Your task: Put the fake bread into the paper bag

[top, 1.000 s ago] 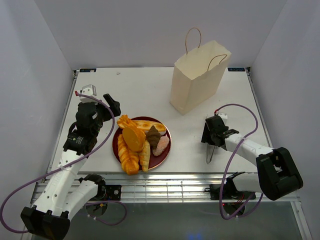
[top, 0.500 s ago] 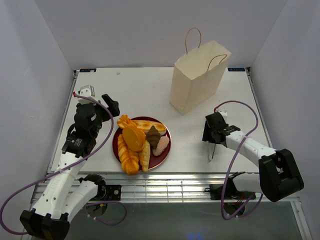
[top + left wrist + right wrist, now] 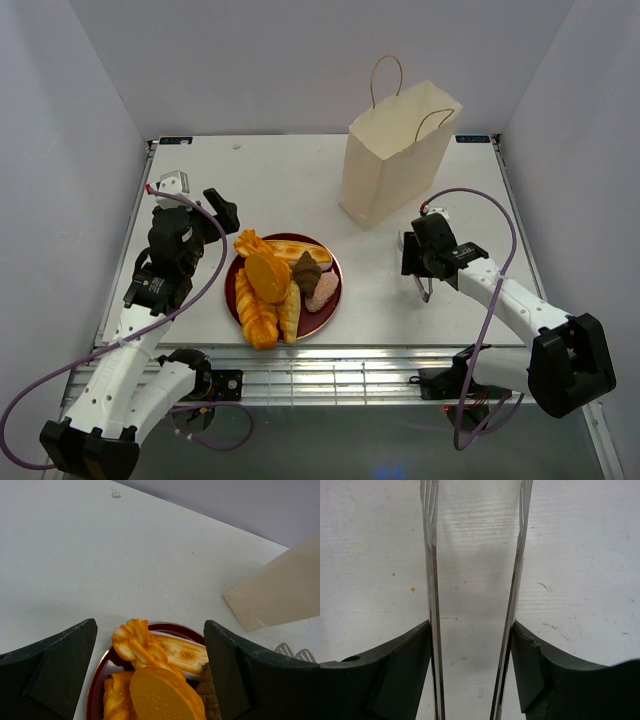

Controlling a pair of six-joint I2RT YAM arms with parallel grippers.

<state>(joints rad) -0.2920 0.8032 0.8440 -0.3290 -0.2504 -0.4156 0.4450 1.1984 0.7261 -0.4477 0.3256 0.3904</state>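
Observation:
The fake bread point(image 3: 272, 288) lies heaped on a dark red plate point(image 3: 335, 288): golden braided loaves, a round bun, a pale long roll and dark brown and pinkish pieces. The left wrist view shows a braided loaf point(image 3: 134, 641), the long roll point(image 3: 184, 653) and the bun point(image 3: 165, 696). The paper bag point(image 3: 396, 160) stands upright at the back right, handles up. My left gripper point(image 3: 222, 212) is open and empty, hovering over the plate's far left edge point(image 3: 150, 626). My right gripper point(image 3: 420, 260) holds metal tongs point(image 3: 432, 580), right of the plate and just in front of the bag.
The tongs' tips point(image 3: 426, 292) point toward the table's back edge. A corner of the bag point(image 3: 280, 595) shows at the right of the left wrist view. White walls enclose the table on three sides.
My right gripper has carried the tongs away from the near edge, toward the bag. My left arm has barely moved.

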